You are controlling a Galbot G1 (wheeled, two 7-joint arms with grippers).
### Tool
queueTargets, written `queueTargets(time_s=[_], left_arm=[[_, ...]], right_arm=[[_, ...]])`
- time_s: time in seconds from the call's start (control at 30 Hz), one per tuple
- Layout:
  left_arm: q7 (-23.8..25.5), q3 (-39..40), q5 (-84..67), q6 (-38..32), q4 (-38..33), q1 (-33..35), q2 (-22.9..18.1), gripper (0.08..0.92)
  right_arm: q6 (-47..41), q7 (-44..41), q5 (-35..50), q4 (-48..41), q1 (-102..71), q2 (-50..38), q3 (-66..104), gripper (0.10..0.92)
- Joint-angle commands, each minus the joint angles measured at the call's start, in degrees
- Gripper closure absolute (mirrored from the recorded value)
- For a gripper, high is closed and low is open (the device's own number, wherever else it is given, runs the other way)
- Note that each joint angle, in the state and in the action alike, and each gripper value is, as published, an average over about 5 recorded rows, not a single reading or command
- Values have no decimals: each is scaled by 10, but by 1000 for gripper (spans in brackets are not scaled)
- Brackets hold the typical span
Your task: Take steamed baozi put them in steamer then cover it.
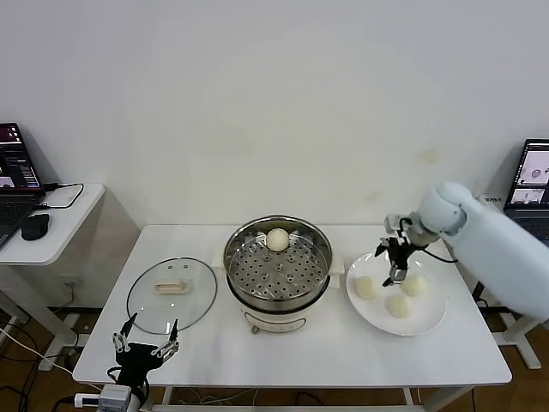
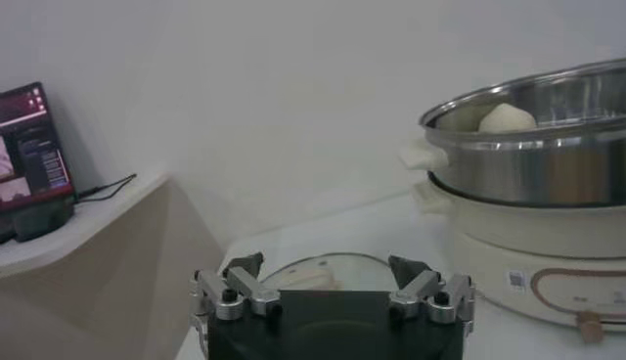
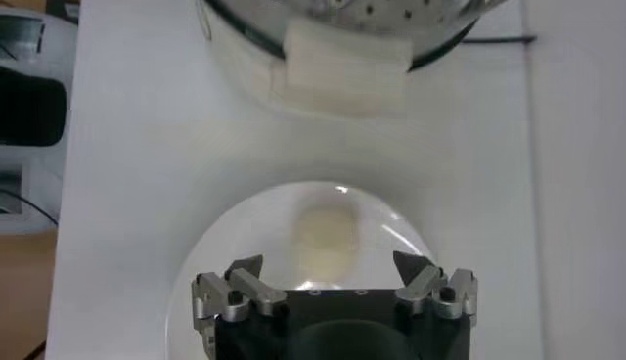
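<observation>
On the white table (image 1: 326,352) the steamer (image 1: 278,266) stands in the middle, its shiny pot resting on a cream-white base, and one steamed baozi (image 1: 277,239) lies on the perforated tray at the far side of the pot. To the robot's left of the steamer the cover (image 1: 171,294) lies flat on the tabletop, handle up, close to the base but not on the pot. To the robot's right a white plate (image 1: 429,322) carries three more baozi: one at its left part (image 1: 366,287), one at its right side (image 1: 415,284) and one toward the front (image 1: 399,305). The right gripper (image 1: 395,266) hangs over the plate, pointing down, with its fingers spread apart and nothing between them; in the right wrist view a baozi (image 3: 327,233) sits on the plate beyond the open fingertips (image 3: 245,268). The left gripper (image 1: 144,342) waits raised at the table's near-left edge, just in front of the cover, its fingers also apart and empty. A side desk (image 1: 60,225) with a laptop (image 1: 17,176) stands further to the left.
</observation>
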Motion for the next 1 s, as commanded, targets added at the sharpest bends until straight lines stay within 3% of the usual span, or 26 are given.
queueTargets(time_s=[0.03,0.23,0.57,1.0], left_arm=[[0,0,0,0,5,1,1,177],[0,-1,1,0,16,-1,0,177],[0,-1,1,0,32,-10,0,177],[0,-4,1,0,39,-12,0,177]], right_arm=[[34,22,-61,-59,-61,44,29,203],[80,11,-95,-112,-61,69,36,203],[82,50,-116,-182,-54,112,36,203],[78,50,-122,-204,-48,145,26,203]])
